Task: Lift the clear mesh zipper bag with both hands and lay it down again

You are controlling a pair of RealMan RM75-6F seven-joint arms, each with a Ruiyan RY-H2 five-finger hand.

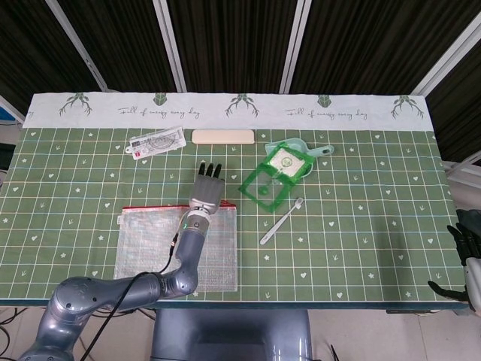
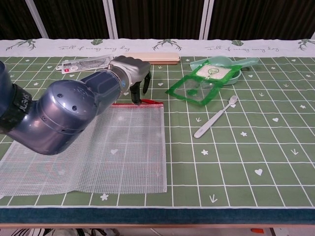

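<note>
The clear mesh zipper bag lies flat near the table's front left, its red zipper edge facing away from me. My left hand hovers over the right end of that edge. Its fingers are apart and point down beside the red zipper pull, and it holds nothing. The left forearm crosses over the bag and hides part of it. My right hand hangs off the table's right edge, far from the bag, with its fingers spread and nothing in it. The chest view does not show it.
A white toothbrush lies right of the bag. A green pouch leans on a teal dish behind it. A beige case and a ruler pack lie at the back.
</note>
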